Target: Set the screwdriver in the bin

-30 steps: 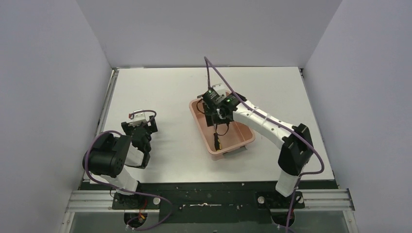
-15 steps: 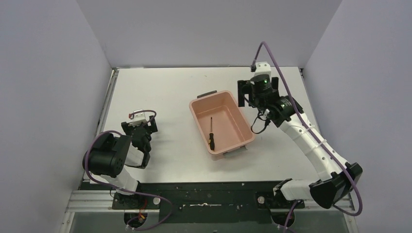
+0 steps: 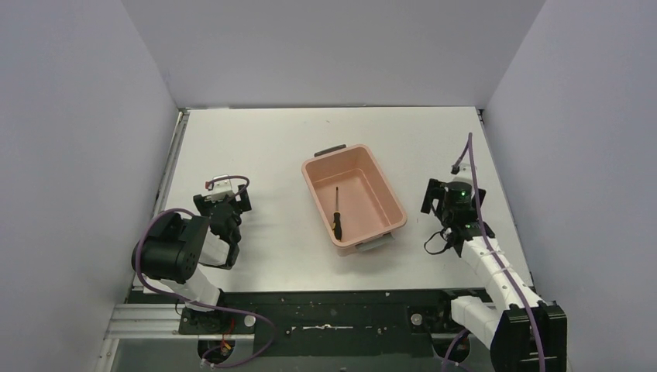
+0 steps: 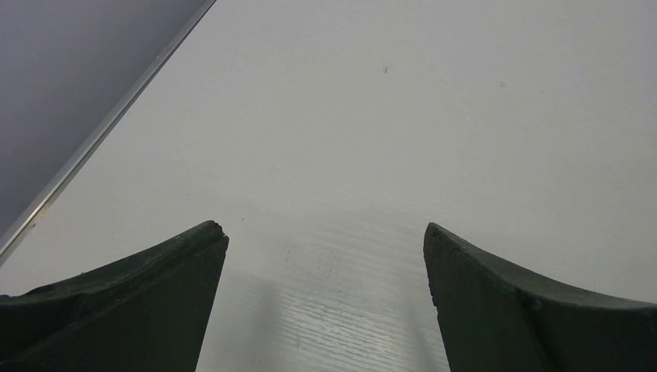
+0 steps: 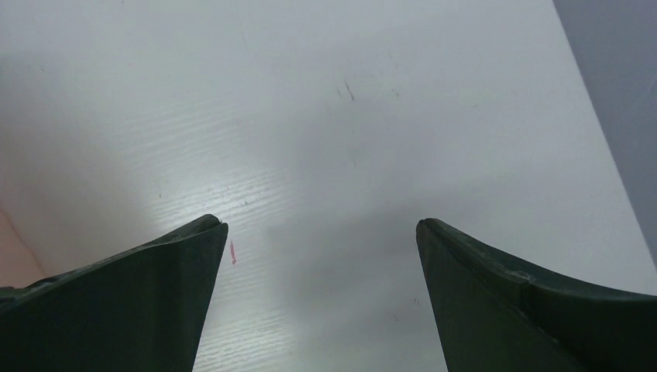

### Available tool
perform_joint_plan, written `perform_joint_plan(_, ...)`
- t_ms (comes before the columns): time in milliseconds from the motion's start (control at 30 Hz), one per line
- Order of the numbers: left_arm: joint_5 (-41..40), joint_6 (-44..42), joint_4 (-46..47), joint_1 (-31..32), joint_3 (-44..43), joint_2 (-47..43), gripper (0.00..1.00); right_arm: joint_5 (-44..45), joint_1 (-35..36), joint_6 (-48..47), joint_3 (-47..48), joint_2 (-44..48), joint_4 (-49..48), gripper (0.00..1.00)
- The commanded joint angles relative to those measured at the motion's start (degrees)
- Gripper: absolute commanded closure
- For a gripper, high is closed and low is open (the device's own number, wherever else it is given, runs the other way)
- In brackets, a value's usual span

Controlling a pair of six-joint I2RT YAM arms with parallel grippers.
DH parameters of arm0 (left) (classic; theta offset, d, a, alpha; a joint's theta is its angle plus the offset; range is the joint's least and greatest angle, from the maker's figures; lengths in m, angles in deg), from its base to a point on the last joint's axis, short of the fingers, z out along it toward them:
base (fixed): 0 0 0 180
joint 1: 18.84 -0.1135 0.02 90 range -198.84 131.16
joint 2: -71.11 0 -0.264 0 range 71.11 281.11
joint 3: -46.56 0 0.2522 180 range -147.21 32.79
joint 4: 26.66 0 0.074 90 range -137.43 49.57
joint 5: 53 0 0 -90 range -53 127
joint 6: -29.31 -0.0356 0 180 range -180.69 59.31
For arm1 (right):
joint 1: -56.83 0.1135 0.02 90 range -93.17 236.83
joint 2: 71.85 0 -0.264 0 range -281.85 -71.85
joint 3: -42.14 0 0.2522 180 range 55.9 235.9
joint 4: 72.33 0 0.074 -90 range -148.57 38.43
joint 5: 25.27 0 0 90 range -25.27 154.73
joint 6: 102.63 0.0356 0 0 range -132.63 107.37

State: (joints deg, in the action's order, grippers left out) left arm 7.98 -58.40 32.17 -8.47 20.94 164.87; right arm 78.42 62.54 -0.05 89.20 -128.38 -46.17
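The screwdriver (image 3: 336, 213) lies flat on the floor of the salmon-pink bin (image 3: 318, 189), shaft pointing away, black-and-yellow handle toward the near end. Nothing holds it. My right gripper (image 3: 442, 194) sits low over the table to the right of the bin, apart from it, jaws wide open and empty; in its wrist view the gripper (image 5: 319, 225) frames only bare table. My left gripper (image 3: 225, 194) rests folded at the left, well away from the bin, also open and empty, and that gripper (image 4: 324, 229) shows only white table between its fingers.
The bin has a dark grey handle (image 3: 330, 149) at its far end and a light grey one (image 3: 376, 242) at the near end. Grey walls close the table (image 3: 263, 139) on three sides; a metal rail (image 4: 101, 132) runs along the left edge.
My right gripper opened and let the screwdriver drop into the bin, then the arm swung out to the right and drew back toward its base. The left arm stayed still.
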Motion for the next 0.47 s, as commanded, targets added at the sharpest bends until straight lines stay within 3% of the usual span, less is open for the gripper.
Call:
perform_joint_plan(0, 0.95, -0.35, 1.32, -0.40, -0.62, -1.11, 0.03, -0.49, -0.62, 3.24, -5.65, 1.95, -14.39, 0.00)
perform_joint_plan(433, 1.19, -0.39, 1.24, -0.50, -0.78, -0.94, 0.03, 1.39, -0.61, 4.74, -11.06, 4.91, -17.36, 0.00)
